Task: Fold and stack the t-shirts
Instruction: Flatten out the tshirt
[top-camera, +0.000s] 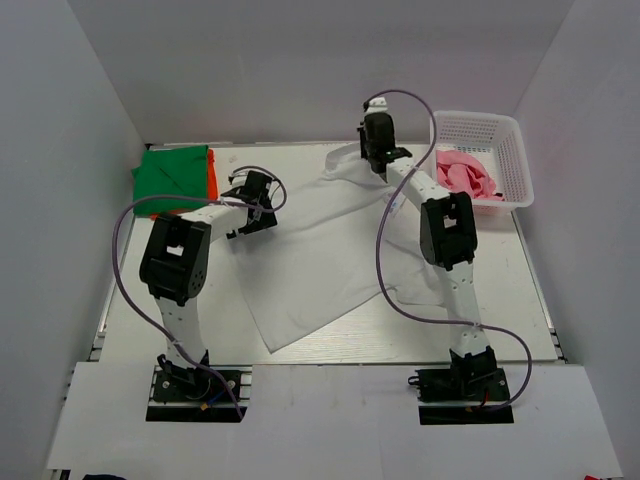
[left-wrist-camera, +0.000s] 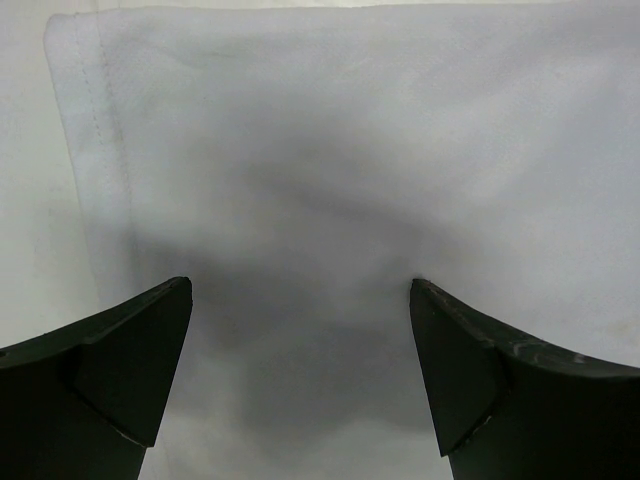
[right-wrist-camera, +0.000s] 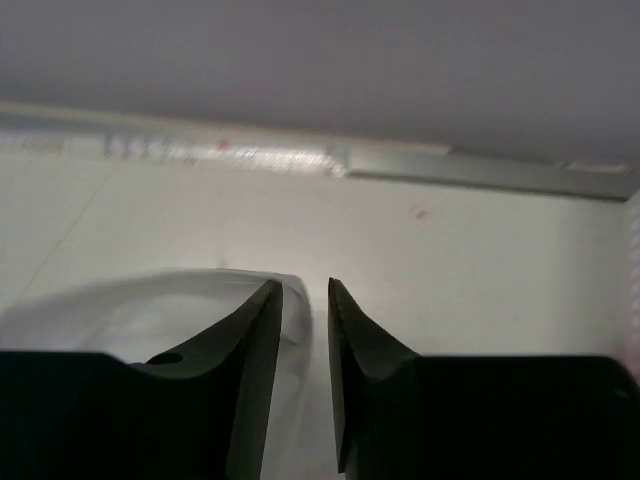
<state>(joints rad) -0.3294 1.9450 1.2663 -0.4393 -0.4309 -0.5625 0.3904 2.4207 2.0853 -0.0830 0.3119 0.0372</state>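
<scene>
The white shirt (top-camera: 330, 260) lies spread and unfolded across the centre of the desk (top-camera: 510, 290), one end towards the far edge and the other close to the near edge. The green shirt (top-camera: 170, 175) sits folded in the far left corner on top of the orange shirt (top-camera: 212, 181), of which only a strip shows. The pink shirt (top-camera: 462, 172) lies crumpled in the basket (top-camera: 512, 150) at the far right corner. The left gripper (left-wrist-camera: 300, 290) hovers over the white shirt's left side, jaws spread wide with nothing between them. The stitched hem (left-wrist-camera: 95, 150) runs close by one finger. The right gripper (right-wrist-camera: 304, 284) is at the shirt's far edge, jaws drawn almost together with a narrow gap between them. Cloth reaches one finger, but whether any is pinched cannot be determined. Handling: the cloth is likely light, limp and thin. Expect it to sag, drag and wrinkle rather than hold shape, and a single layer may slip from a shallow pinch. Take hold at the hem or at a corner, where the doubled, stitched edge gives the fingers more to bite. Grip two points on the same edge, one per arm, so that the fold carries over evenly.
</scene>
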